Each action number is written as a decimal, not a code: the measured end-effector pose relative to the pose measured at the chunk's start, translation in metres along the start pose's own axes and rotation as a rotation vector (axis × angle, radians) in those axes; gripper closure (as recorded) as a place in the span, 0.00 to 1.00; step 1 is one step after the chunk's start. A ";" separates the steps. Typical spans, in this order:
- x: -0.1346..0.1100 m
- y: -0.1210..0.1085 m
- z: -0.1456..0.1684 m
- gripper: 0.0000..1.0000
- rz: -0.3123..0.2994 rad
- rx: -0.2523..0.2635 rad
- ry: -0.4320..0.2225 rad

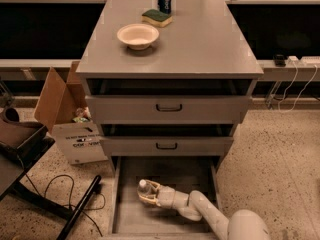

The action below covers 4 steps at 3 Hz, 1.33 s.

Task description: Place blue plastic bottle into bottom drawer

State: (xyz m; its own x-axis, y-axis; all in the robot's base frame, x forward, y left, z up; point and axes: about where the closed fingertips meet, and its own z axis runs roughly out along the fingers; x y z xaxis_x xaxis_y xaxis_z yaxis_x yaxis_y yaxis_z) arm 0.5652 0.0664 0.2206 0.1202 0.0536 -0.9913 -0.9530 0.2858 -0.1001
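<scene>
You're at the put-down: your hand [148, 194] is low in the frame, inside the bottom drawer [170, 171], fingers opening round the blue plastic bottle [143, 185]. Next, finish letting go and back out. Mind the drawer's left wall nearby and the middle drawer [167, 145] overhead; there's more room to the right.

Looked like a robotics lab or workshop, speckled floor [280, 149], grey metal cabinet [200, 44], cables [299, 81] trailing from a power strip [310, 60], open cardboard box [75, 134], gripper [145, 194] sat in the bottom drawer [170, 171], opening round the blue plastic bottle [143, 185].
</scene>
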 end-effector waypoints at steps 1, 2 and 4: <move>0.000 0.000 0.000 0.28 0.000 0.000 0.000; 0.000 0.000 0.000 0.00 0.000 0.000 0.000; -0.012 0.003 -0.006 0.00 -0.026 0.002 0.020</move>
State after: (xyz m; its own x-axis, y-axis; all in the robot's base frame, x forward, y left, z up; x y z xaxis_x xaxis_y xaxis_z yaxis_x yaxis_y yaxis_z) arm 0.5588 0.0609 0.2315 0.1391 0.0270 -0.9899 -0.9492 0.2887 -0.1255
